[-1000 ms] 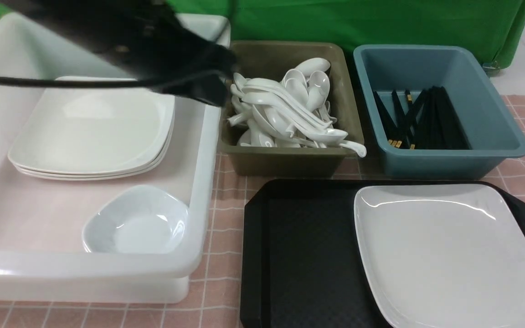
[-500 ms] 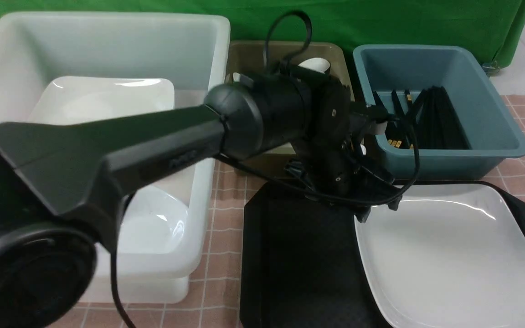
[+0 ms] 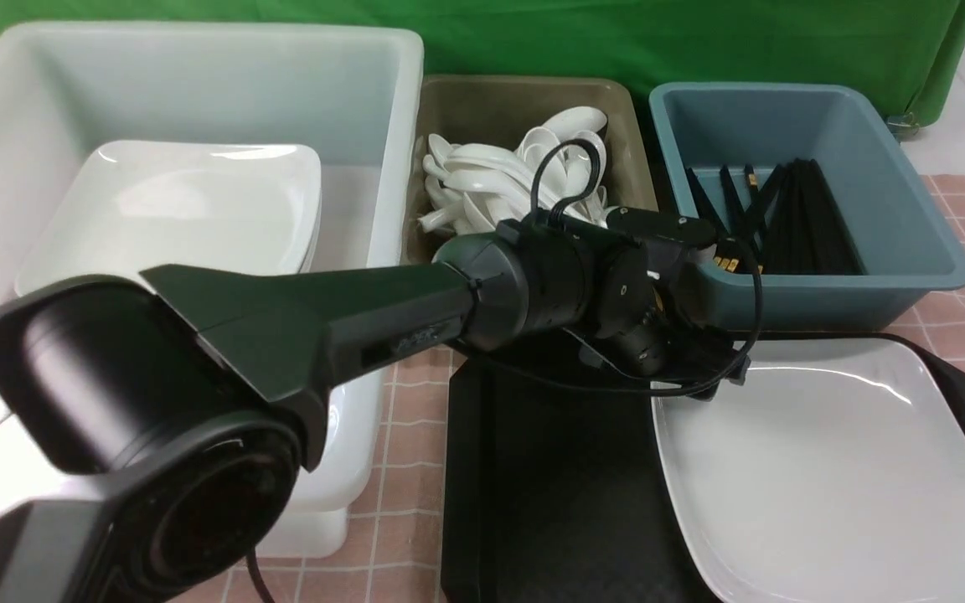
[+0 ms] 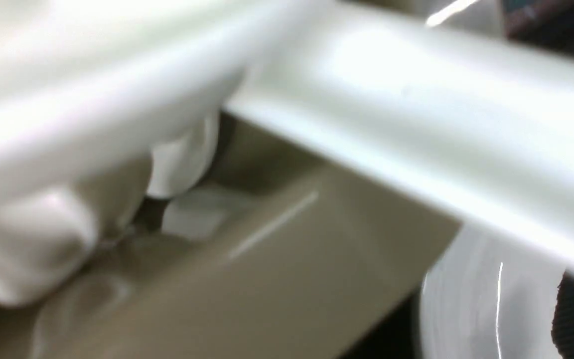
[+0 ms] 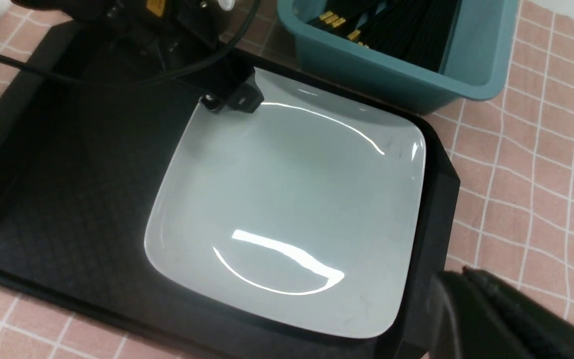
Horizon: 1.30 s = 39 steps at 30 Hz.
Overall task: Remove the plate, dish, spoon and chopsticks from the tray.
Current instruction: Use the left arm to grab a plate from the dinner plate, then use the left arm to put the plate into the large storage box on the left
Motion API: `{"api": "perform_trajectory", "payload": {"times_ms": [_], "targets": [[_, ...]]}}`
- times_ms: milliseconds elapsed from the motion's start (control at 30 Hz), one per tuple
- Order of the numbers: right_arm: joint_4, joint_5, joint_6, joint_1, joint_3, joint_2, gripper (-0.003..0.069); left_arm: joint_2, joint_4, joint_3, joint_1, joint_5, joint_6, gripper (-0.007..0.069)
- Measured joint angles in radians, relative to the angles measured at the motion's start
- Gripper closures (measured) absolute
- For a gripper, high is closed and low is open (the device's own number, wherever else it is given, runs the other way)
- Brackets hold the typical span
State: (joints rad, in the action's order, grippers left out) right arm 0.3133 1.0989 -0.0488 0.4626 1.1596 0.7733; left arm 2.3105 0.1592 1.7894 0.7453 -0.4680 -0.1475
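Observation:
The large white plate [image 3: 826, 469] lies on the right half of the black tray [image 3: 549, 469]; it also shows in the right wrist view [image 5: 292, 209] on the tray [image 5: 68, 199]. My left gripper [image 3: 713, 373] reaches across to the plate's far left corner [image 5: 229, 99]; its jaws are hidden by the wrist. My right gripper [image 5: 486, 309] hovers off the tray's near right corner, fingers together and empty. Spoons [image 3: 491, 180] fill the brown bin. Chopsticks [image 3: 776, 222] lie in the blue bin. The dish is hidden behind my left arm.
A white tub [image 3: 198, 59] at the left holds stacked white plates [image 3: 189, 209]. The brown bin [image 3: 524, 92] and blue bin [image 3: 910, 209] stand behind the tray. My left arm [image 3: 323, 310] spans from the tub to the tray. The left wrist view is blurred.
My left arm swung from over the tub across to the tray and dropped lower, its gripper now at the plate's far left corner. The plate has not moved.

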Motion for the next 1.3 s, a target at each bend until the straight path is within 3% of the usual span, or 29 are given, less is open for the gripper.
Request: {"api": "perform_trajectory", "payload": {"times_ms": [133, 200, 267, 467, 833, 1300], "targets": [[0.0, -0.004, 0.009, 0.0, 0.0, 0.0, 0.0629, 0.007, 0.001, 0.0, 0.0, 0.001, 0.008, 0.0239], [0.0, -0.004, 0.015, 0.0, 0.0, 0.0, 0.0629, 0.008, 0.014, 0.002, 0.0, -0.009, 0.003, 0.0404], [0.0, -0.004, 0.019, 0.0, 0.0, 0.0, 0.0629, 0.004, 0.042, 0.009, -0.005, -0.022, -0.011, 0.0468], [0.0, -0.005, 0.026, 0.0, 0.0, 0.0, 0.0629, -0.028, 0.042, 0.009, -0.005, -0.132, 0.001, 0.048], [0.0, -0.01, 0.027, 0.0, 0.0, 0.0, 0.0629, -0.297, 0.014, 0.009, -0.004, -0.344, 0.126, 0.0596], [-0.068, -0.072, 0.031, 0.0, 0.0, 0.0, 0.0629, -0.543, -0.11, 0.007, -0.018, -0.444, 0.167, 0.0603]]}}
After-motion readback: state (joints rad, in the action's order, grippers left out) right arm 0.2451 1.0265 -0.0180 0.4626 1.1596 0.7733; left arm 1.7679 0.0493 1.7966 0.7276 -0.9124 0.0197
